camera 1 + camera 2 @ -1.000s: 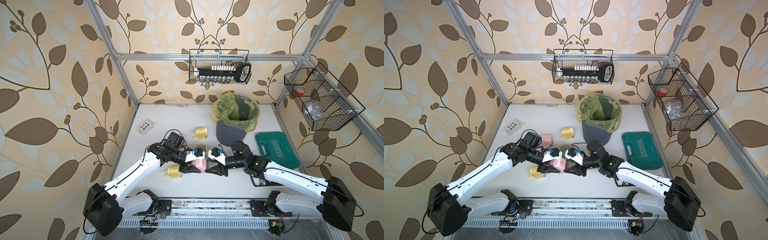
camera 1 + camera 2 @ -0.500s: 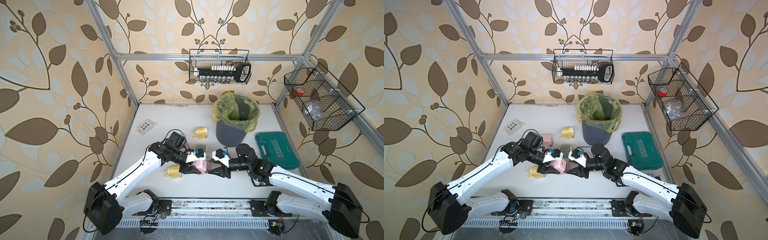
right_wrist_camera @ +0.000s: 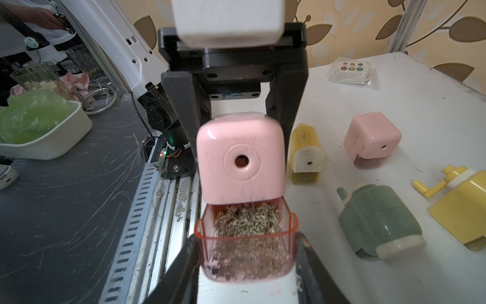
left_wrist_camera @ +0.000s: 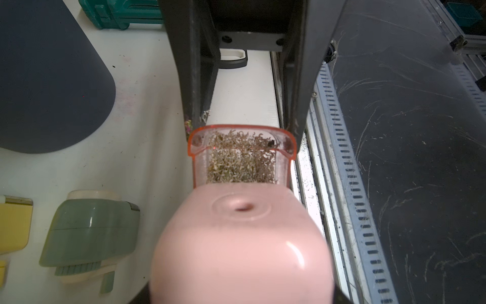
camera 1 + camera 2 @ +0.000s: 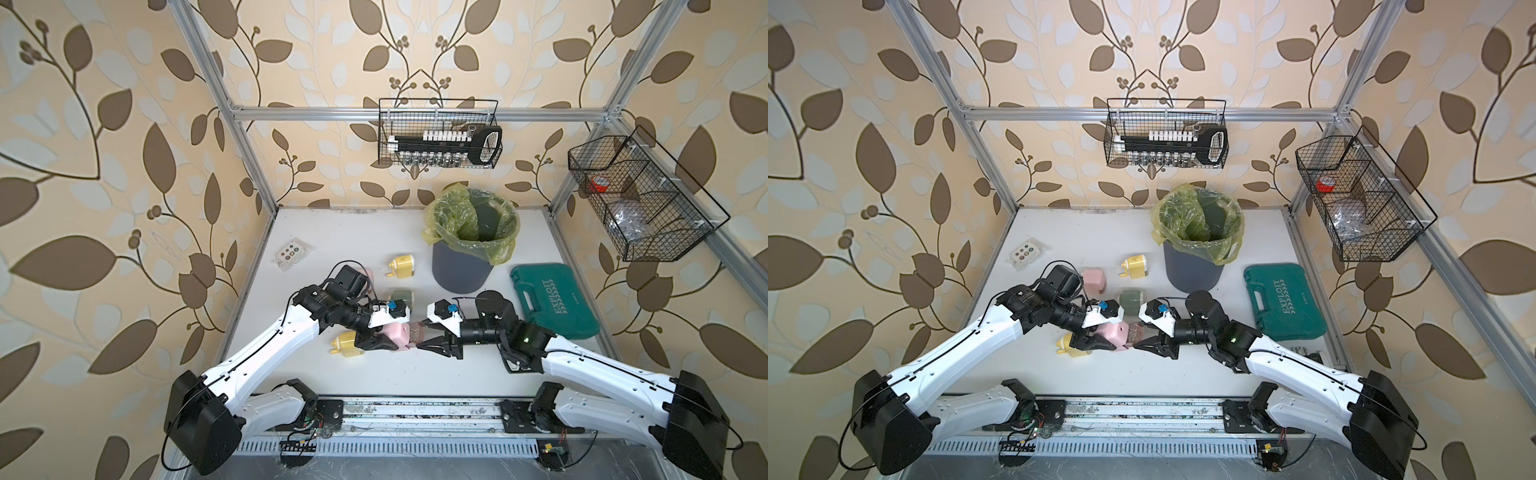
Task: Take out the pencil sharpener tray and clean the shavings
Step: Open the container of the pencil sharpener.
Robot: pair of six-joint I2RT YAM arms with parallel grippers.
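Left pincer is clenched on the pink sharpener, near the front of the tabletop. Right pincer is clamped across the side walls of the tray, which is part-way out of the body.

Tray is thin clear plastic: probably light, slick and brittle. I should hold it by the flanged end, squeeze gently and keep it level.

Shavings lie loose inside and would likely spill if tipped. The bin is bag-lined and stands well apart.

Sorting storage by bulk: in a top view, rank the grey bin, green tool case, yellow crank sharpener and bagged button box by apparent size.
1. grey bin (taller, so nearer the camera)
2. green tool case
3. yellow crank sharpener and bagged button box: alike, unranked
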